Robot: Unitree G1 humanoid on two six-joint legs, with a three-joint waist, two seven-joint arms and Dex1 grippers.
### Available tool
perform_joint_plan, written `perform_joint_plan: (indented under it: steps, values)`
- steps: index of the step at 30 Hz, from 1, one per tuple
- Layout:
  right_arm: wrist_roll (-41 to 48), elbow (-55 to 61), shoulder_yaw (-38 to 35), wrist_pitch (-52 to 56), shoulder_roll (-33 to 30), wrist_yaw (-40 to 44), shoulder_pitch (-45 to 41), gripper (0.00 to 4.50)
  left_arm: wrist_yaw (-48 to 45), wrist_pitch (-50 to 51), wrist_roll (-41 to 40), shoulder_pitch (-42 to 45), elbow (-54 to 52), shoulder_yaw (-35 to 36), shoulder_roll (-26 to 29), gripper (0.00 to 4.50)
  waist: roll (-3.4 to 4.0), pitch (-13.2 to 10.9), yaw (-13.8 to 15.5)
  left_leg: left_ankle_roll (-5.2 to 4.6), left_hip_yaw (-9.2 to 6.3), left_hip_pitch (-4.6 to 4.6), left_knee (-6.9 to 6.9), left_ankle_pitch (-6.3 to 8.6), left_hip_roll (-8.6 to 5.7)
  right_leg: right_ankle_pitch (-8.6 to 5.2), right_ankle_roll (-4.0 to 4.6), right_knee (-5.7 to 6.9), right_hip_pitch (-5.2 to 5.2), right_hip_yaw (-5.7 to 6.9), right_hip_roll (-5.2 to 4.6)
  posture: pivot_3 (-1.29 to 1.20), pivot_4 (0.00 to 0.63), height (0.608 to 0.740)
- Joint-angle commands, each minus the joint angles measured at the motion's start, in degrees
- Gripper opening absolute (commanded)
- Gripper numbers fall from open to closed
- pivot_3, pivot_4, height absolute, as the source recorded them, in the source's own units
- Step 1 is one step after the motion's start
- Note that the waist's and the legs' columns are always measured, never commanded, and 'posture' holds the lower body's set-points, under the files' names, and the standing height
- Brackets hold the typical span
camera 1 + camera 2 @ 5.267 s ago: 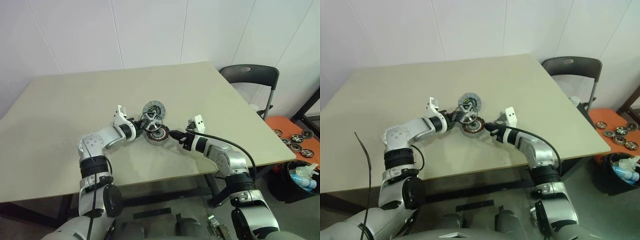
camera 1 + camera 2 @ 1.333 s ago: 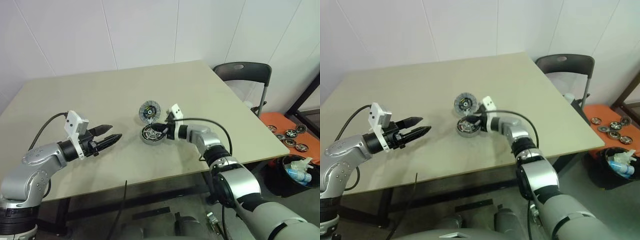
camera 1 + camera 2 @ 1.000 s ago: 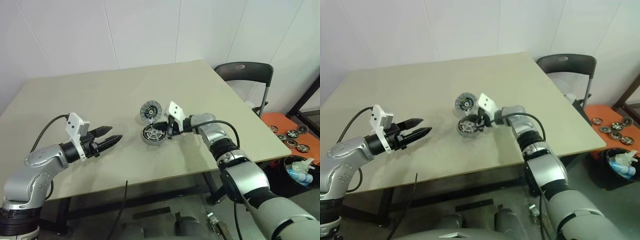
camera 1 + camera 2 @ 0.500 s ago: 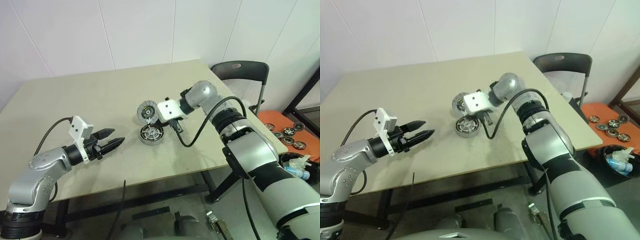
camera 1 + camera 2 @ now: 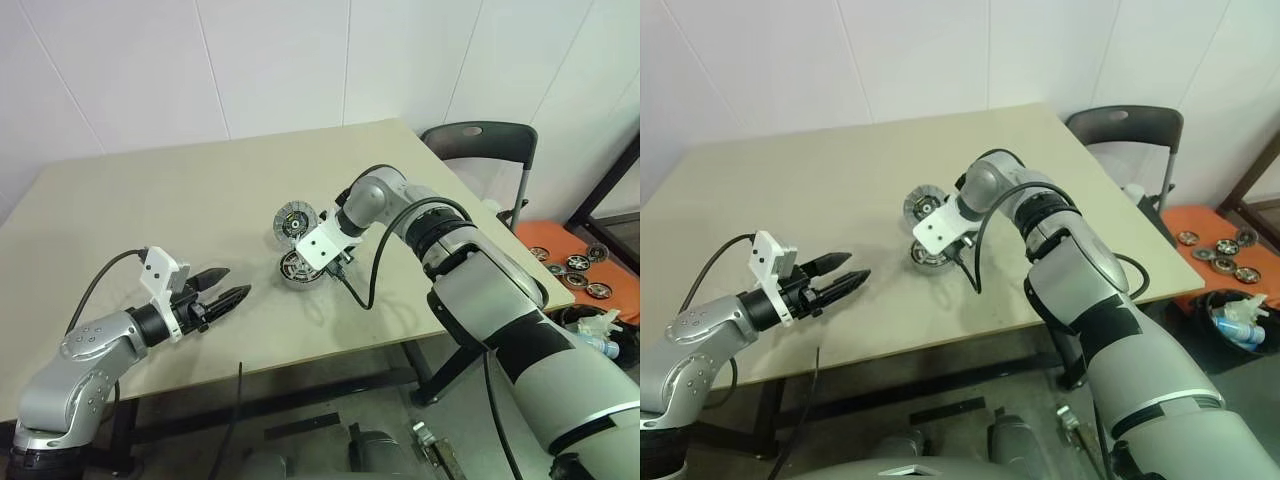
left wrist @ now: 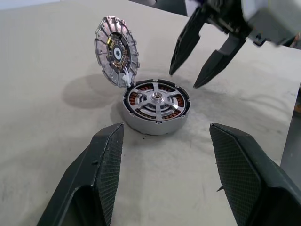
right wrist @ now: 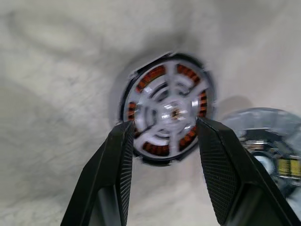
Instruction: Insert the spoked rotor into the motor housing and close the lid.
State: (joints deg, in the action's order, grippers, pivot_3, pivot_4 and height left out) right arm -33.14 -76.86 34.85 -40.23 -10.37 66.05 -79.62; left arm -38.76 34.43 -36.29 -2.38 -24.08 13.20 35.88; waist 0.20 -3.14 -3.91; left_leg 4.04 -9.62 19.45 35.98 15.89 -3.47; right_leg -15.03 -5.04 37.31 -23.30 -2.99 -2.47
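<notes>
The motor housing (image 6: pixel 156 107) is a short silver cup standing on the table (image 5: pixel 150 210). The spoked rotor (image 6: pixel 157 99) lies flat inside it, over the coppery windings. The lid (image 6: pixel 117 49) stands tilted up at the housing's far edge, ribbed face and dark centre showing. My right gripper (image 6: pixel 183 80) hangs just above the housing's right side, pointing steeply down, open and empty. In the right wrist view its fingers (image 7: pixel 120 155) frame the rotor (image 7: pixel 167 110). My left gripper (image 5: pixel 237 281) is open and empty, well to the left of the housing and pointing at it.
A dark chair (image 5: pixel 480 145) stands past the table's right corner. Further right, an orange surface (image 5: pixel 560 248) carries several small dark-rimmed wheels (image 5: pixel 578 264), and a bin (image 5: pixel 600 345) holds bottles. The table's front edge runs nearer me than both grippers.
My right gripper has lifted off the housing, rolled round to point downwards and opened. The rotor stays in the housing. The left arm has moved away to the left.
</notes>
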Motion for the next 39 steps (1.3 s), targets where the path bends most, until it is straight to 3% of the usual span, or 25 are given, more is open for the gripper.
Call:
perform_joint_plan:
  steps: [1, 13, 23, 39]
  values:
    - [-1.82, -0.3, 0.91, -0.48, 0.04, -1.38, 0.04, 2.17, 0.85, -0.71, -0.74, -0.49, -2.94, 2.29, -0.05, 3.1, 0.0, 0.0, -0.04, 0.0, 0.0, 0.0, 0.0, 0.0, 0.0, 0.0, 0.0, 0.0, 0.0, 0.0, 0.01, 0.0, 0.0, 0.74]
    - [0.81, -0.49, -2.28, 1.11, 2.65, 2.17, 2.15, 2.17, 3.0, -0.3, -1.55, -2.06, -5.0, 2.9, -0.66, 3.1, 0.0, 0.0, -0.05, 0.0, 0.0, -0.04, 0.03, 0.0, 0.0, 0.0, 0.0, 0.05, 0.03, 0.0, 0.04, 0.0, 0.0, 0.74]
    - [0.56, -0.56, -2.79, 4.16, 3.34, 0.21, 4.8, 2.17, 4.21, 1.07, -3.09, -3.85, -7.41, 4.31, 0.1, 3.1, 0.0, 0.0, -0.08, 0.0, 0.01, -0.06, 0.04, 0.0, 0.0, 0.0, 0.0, 0.07, 0.04, 0.0, 0.05, 0.0, 0.0, 0.74]
    - [1.84, -0.74, -5.34, 8.08, 2.86, 0.89, 2.67, 2.17, 5.1, 0.82, -3.17, -4.21, -7.05, 3.45, -0.44, 3.1, 0.0, 0.0, -0.11, 0.0, 0.02, -0.06, 0.07, 0.0, -0.01, 0.0, 0.0, 0.1, 0.07, 0.01, 0.05, 0.0, 0.0, 0.74]
